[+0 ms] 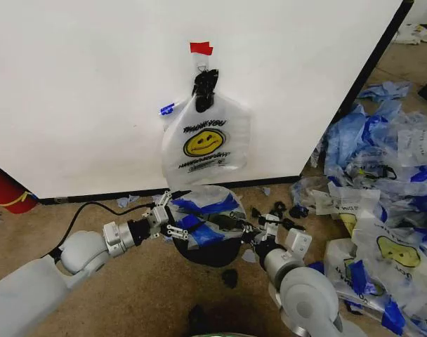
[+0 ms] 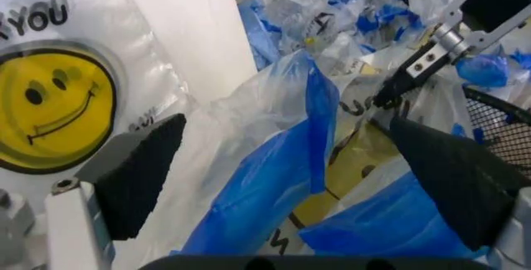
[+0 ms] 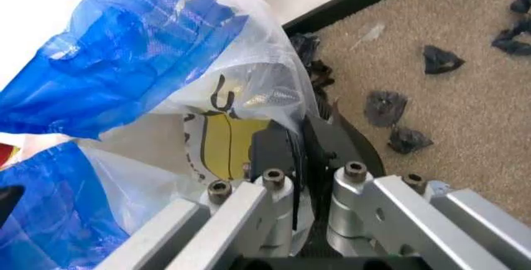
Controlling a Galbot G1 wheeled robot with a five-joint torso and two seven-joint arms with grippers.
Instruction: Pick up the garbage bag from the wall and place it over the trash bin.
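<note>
A blue-taped garbage bag [image 1: 203, 214] lies draped over the black trash bin [image 1: 212, 251] on the floor below the wall. The right end effector [image 1: 264, 230] is clamped on the bag's edge at the rim; the left end effector [image 1: 170, 210] is spread apart beside it. Seating the bag well likely means stretching its mouth evenly around the rim.

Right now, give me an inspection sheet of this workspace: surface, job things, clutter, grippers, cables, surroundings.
Surface: tan carpet, scattered with dark scraps.
Job's things: garbage bag with blue tape, draped over the black trash bin below the wall.
Clutter: heap of similar bags on the robot's right; another smiley bag hanging on the wall.
Grippers: left gripper open at the bag's left edge; right gripper shut on the bag's right edge at the bin rim.
Cables: black cable running to the left arm.
Surroundings: white wall, red cylinder at left.
</note>
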